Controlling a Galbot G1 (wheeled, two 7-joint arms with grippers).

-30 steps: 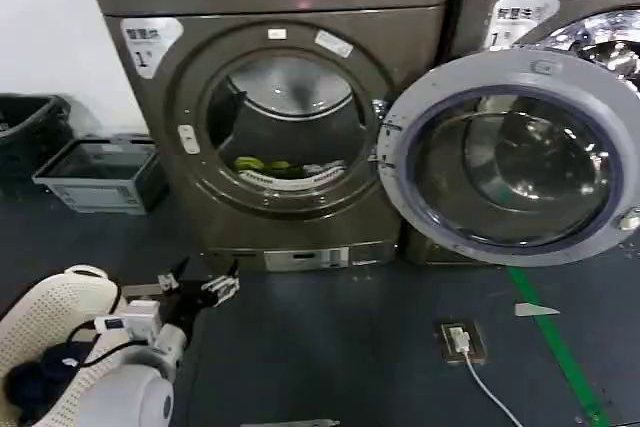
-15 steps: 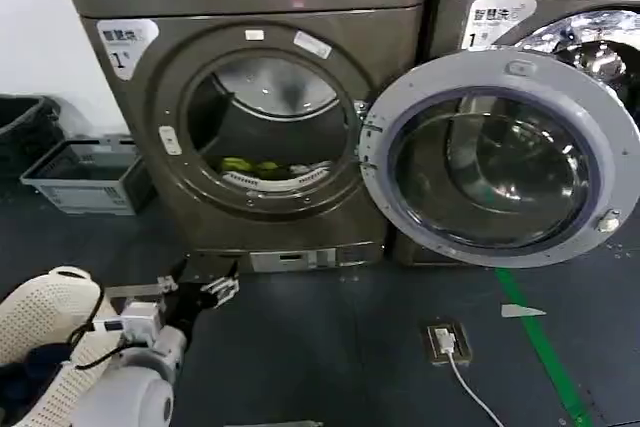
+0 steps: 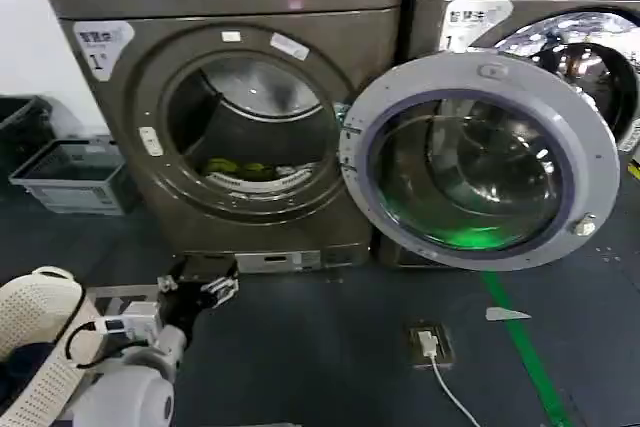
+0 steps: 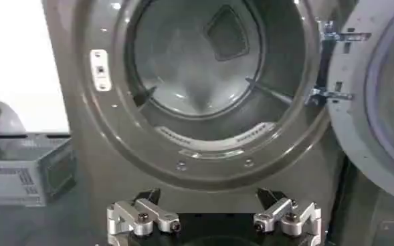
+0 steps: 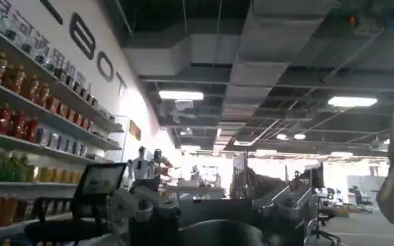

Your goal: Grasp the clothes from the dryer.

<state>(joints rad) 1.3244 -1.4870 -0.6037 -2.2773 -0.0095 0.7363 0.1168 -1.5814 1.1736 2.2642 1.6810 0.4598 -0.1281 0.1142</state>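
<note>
Dryer [image 3: 250, 117]: bronze-grey front-loader on the floor, white "1" sticker [image 3: 100, 44] at upper left of the front, porthole wide open.
Door [image 3: 478, 159]: round, light-grey rim, glass centre, swung fully open on the hinge at the porthole's right side, covering the front of the neighbouring machine [image 3: 560, 7].
Clothes [image 3: 232, 165]: small yellow-green pieces lying low in the dark drum, just behind the porthole's lower lip; a darker piece beside them, hard to make out.
Left gripper [image 3: 205, 285]: low in front of the dryer, below the porthole and well apart from the clothes; jaws spread apart, nothing between them.
Left wrist view: gripper [image 4: 213, 215] aimed at the porthole, the two fingers [image 4: 143, 215] wide apart with the drum beyond.
Right gripper [image 5: 210, 207]: raised away from the dryer, pointed toward the room's shelves and ceiling; jaws apart, holding nothing.
Crate [image 3: 70, 175]: grey, on the floor left of the dryer.
Floor [image 3: 330, 347]: dark, with a green stripe [image 3: 520, 347] and a small socket plate with a white cable [image 3: 428, 341] to the right.
</note>
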